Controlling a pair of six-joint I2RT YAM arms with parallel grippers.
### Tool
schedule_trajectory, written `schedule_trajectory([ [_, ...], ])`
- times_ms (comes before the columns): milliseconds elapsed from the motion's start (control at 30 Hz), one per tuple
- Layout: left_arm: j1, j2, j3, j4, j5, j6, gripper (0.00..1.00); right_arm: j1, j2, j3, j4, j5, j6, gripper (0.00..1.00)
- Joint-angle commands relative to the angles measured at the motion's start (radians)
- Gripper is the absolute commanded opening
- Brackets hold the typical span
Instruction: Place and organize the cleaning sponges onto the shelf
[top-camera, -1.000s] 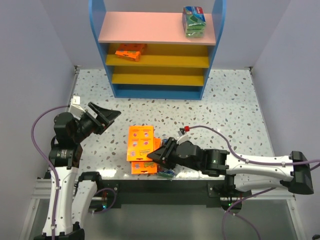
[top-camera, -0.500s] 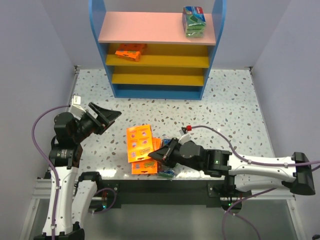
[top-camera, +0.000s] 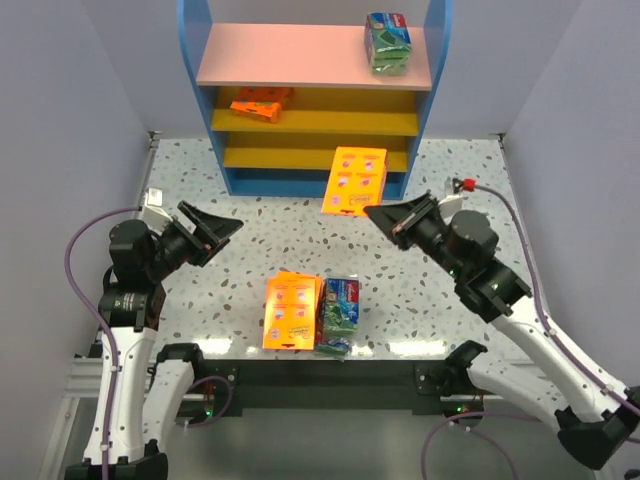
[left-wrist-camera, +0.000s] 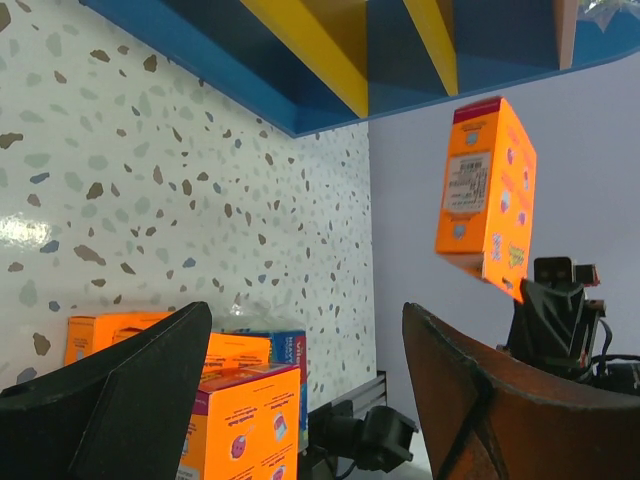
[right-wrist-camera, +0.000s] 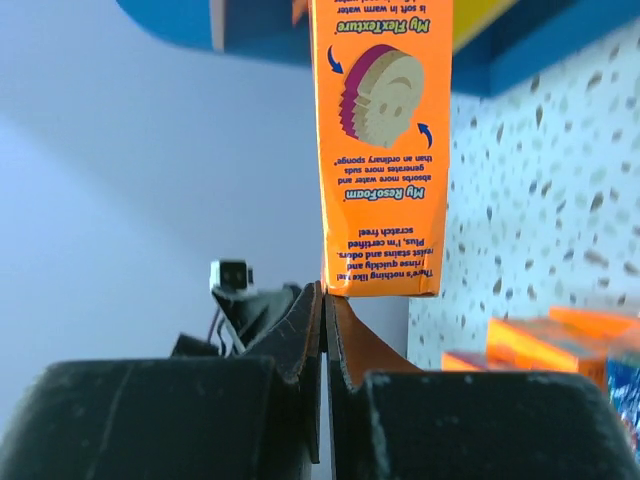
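Top external view: gripped one orange sponge pack (top-camera: 356, 180) by its lower end in closed right jaws, aloft before the shelf (top-camera: 270, 183), over the far edge of the worktop (top-camera: 480, 200); held left jaws wide, empty.

a white speckled tabletop (top-camera: 480, 190) lies between plain pale lavender walls (top-camera: 70, 90), metal rail (top-camera: 80, 372) along its near edge.
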Motion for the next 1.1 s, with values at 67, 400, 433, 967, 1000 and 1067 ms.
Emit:
schedule_trajectory([
  [67,-0.002,0.0,0.032,0.053,0.028,0.011,0.82,-0.273,0.127,0.117,0.135,-0.376,-0.085,0.0],
  [400,-0.002,-0.006,0.047,0.032,0.043,0.018,0.82,-0.499,0.426,0.256,0.338,-0.61,-0.048,0.0],
  [433,-0.003,-0.008,0.049,0.03,0.042,0.021,0.82,-0.511,0.453,0.261,0.374,-0.616,-0.047,0.0],
  [967,-0.002,0.023,0.075,0.076,0.072,0.008,0.81,-0.648,0.653,0.387,0.442,-0.679,0.002,0.0],
  [1000,-0.002,0.024,0.08,0.075,0.071,0.008,0.81,-0.652,0.671,0.413,0.424,-0.676,0.001,0.0],
  [1067,-0.002,0.027,0.083,0.076,0.071,0.008,0.81,-0.657,0.693,0.437,0.401,-0.665,-0.01,0.0],
])
